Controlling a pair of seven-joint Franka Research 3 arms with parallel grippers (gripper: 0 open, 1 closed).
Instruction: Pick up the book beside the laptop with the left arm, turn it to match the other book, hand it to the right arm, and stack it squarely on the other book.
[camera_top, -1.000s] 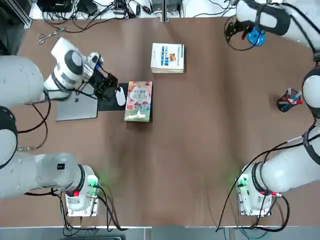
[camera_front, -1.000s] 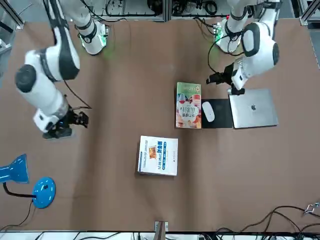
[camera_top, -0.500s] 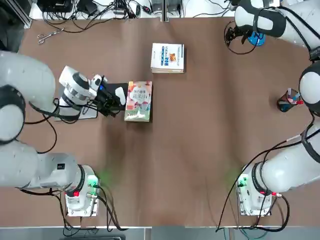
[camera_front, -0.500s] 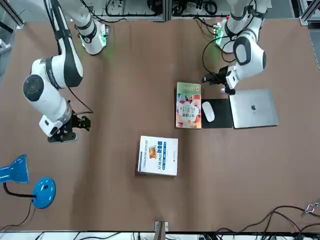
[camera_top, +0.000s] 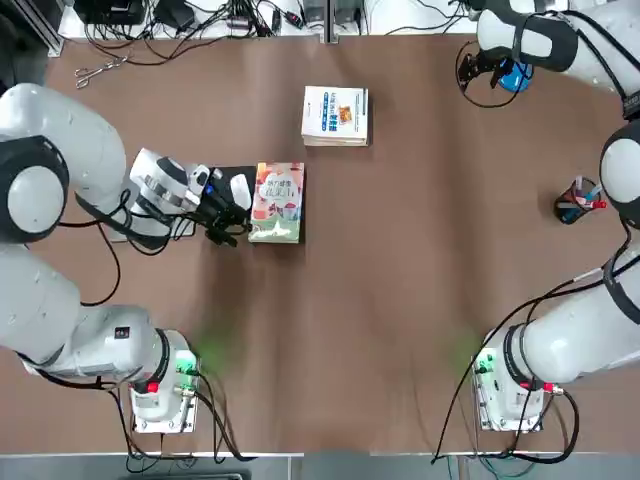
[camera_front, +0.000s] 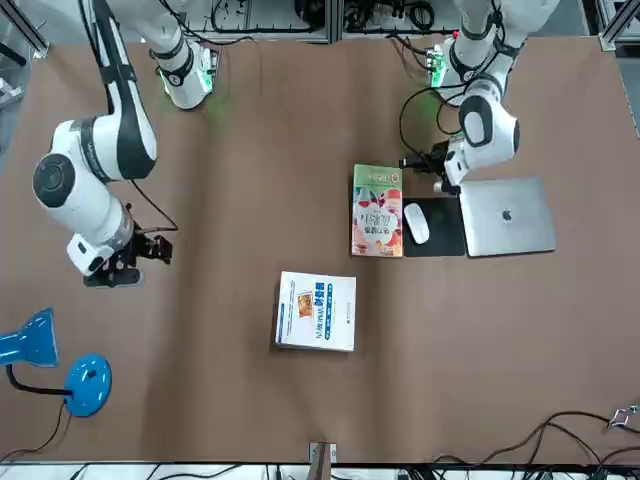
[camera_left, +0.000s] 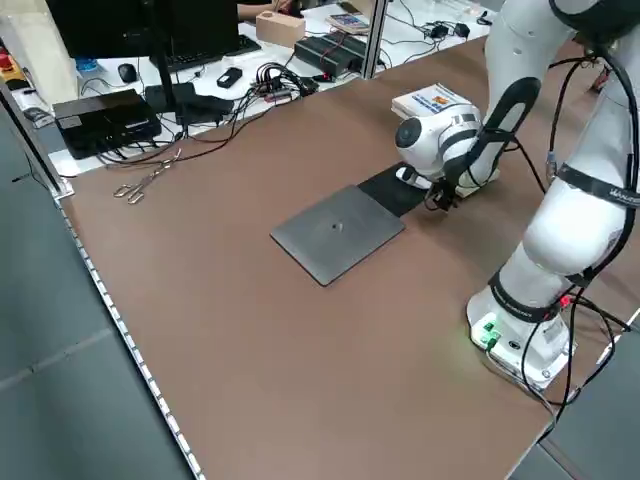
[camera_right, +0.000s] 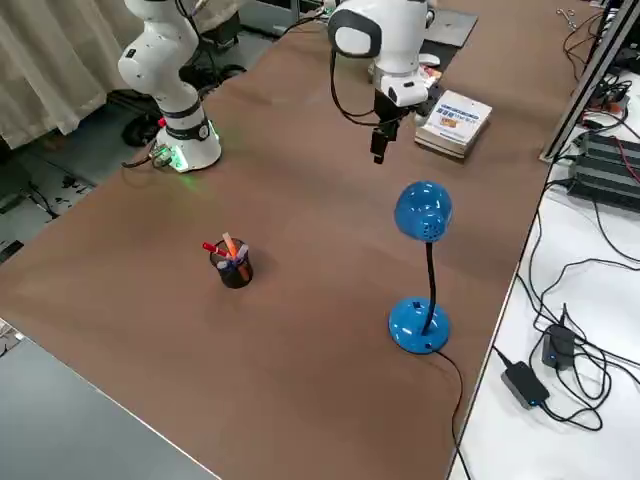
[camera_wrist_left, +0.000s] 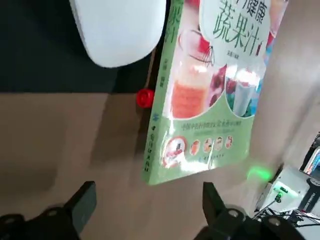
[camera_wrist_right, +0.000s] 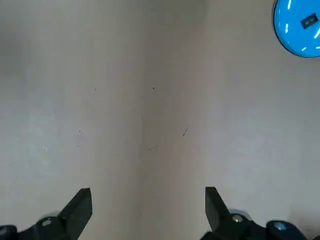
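The colourful book (camera_top: 278, 202) lies flat beside the black mouse pad, with the silver laptop (camera_front: 505, 217) on the pad's other side. My left gripper (camera_top: 230, 224) hovers low at the pad's near edge, just left of the book's near corner. In the left wrist view the gripper (camera_wrist_left: 147, 202) is open, and the book's (camera_wrist_left: 215, 85) green corner lies ahead of the gap, untouched. The white other book (camera_top: 336, 115) lies farther back. My right gripper (camera_wrist_right: 147, 202) is open over bare table near the far right corner (camera_top: 470, 72), holding nothing.
A white mouse (camera_top: 240, 190) sits on the mouse pad (camera_front: 435, 228) between laptop and book. A blue desk lamp (camera_front: 60, 370) stands at the far right corner, a pen cup (camera_top: 578, 200) at the right edge, and scissors (camera_top: 98, 70) at the far left.
My left arm has swung its gripper from over the mouse pad's far side down to the pad's near edge, by the book's near corner. The right arm shifted only slightly.
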